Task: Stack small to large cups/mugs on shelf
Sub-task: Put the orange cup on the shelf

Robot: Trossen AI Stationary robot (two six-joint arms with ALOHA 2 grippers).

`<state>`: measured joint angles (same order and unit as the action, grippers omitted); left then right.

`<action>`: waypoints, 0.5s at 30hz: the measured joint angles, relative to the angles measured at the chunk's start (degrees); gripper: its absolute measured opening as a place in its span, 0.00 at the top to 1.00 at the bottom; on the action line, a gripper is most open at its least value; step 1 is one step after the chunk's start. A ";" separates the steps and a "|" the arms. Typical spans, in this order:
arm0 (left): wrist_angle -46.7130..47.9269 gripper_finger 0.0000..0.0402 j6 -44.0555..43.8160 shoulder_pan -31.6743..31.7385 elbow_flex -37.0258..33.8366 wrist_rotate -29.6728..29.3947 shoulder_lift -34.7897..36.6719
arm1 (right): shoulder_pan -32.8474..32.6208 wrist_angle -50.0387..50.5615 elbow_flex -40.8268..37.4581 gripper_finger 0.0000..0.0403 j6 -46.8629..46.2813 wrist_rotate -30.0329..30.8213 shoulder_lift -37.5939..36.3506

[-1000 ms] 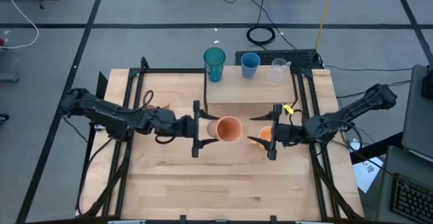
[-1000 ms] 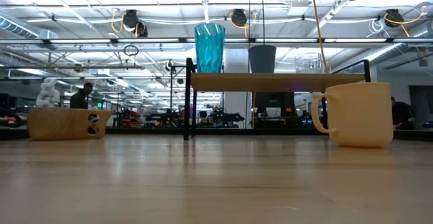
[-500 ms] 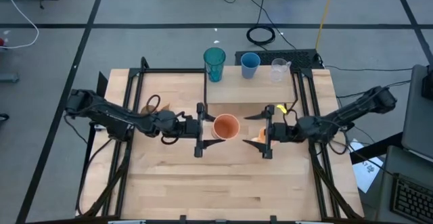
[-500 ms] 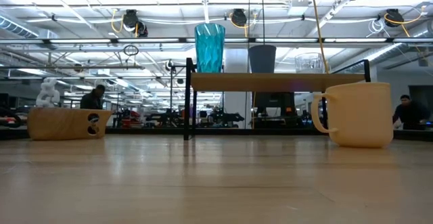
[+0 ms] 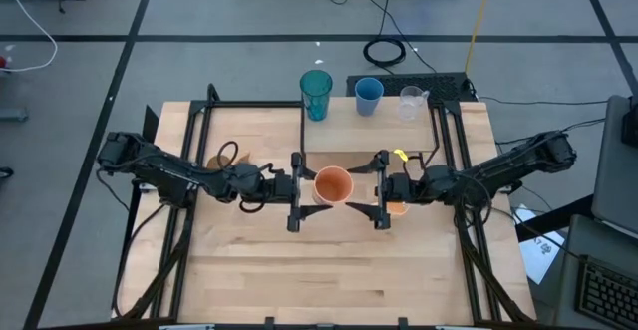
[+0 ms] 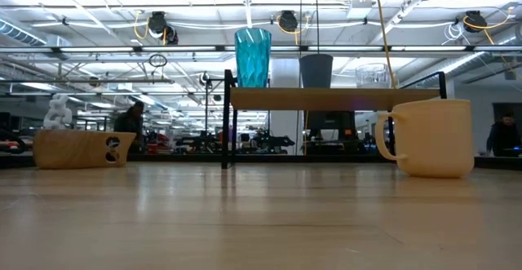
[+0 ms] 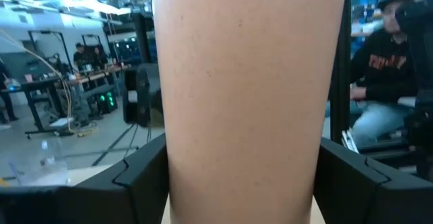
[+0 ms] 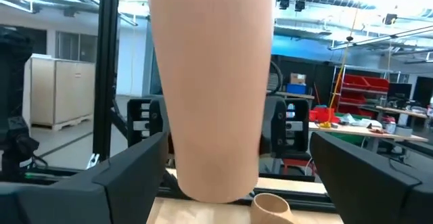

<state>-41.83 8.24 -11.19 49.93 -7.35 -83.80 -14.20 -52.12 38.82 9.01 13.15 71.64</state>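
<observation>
An orange cup (image 5: 334,185) hangs upright over the middle of the table, with my left gripper (image 5: 317,188) shut on it from the left. My right gripper (image 5: 365,188) is open just to the cup's right, its fingers pointing at the cup and apart from it. In the right wrist view the cup (image 8: 213,88) shows between those fingers. An orange handled mug (image 6: 428,137) stands on the table below my right arm. A wooden mug (image 6: 77,148) stands at the left. The shelf (image 5: 369,139) carries a teal tumbler (image 5: 316,93), a blue cup (image 5: 368,95) and a clear cup (image 5: 412,102). My left gripper pinches the orange cup's side wall (image 7: 177,163) between its two fingers, one on each opposite side. The fingers (image 7: 139,180) come about level from the table's left. The cup is upright, mouth up, lifted clear of the table.
Black frame rails (image 5: 189,170) run along both sides of the table. The near half of the tabletop (image 5: 329,270) carries nothing. People sit and stand in the room beyond the table.
My right gripper has gone toward the table's left and a little down, from over the orange handled mug toward the held cup. My left gripper has sunk slightly and tipped, so the cup now stands more upright. The mugs on the table have stayed put.
</observation>
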 joint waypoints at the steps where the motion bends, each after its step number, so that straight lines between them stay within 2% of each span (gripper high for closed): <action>1: -0.69 0.29 -0.05 0.12 0.01 -0.02 -0.21 | 0.00 0.01 0.73 0.12 -0.02 0.02 0.63; 7: -1.13 0.29 -0.64 0.47 0.02 0.08 -1.01 | 0.05 0.97 6.05 0.12 0.02 -2.59 5.31; 15: -2.47 0.29 -0.60 0.53 0.04 2.01 -2.10 | 0.26 1.65 10.10 0.14 1.15 -2.89 9.14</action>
<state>-44.30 7.64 -10.66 49.98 -5.34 -85.90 -13.93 -50.47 48.92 10.16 10.26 80.79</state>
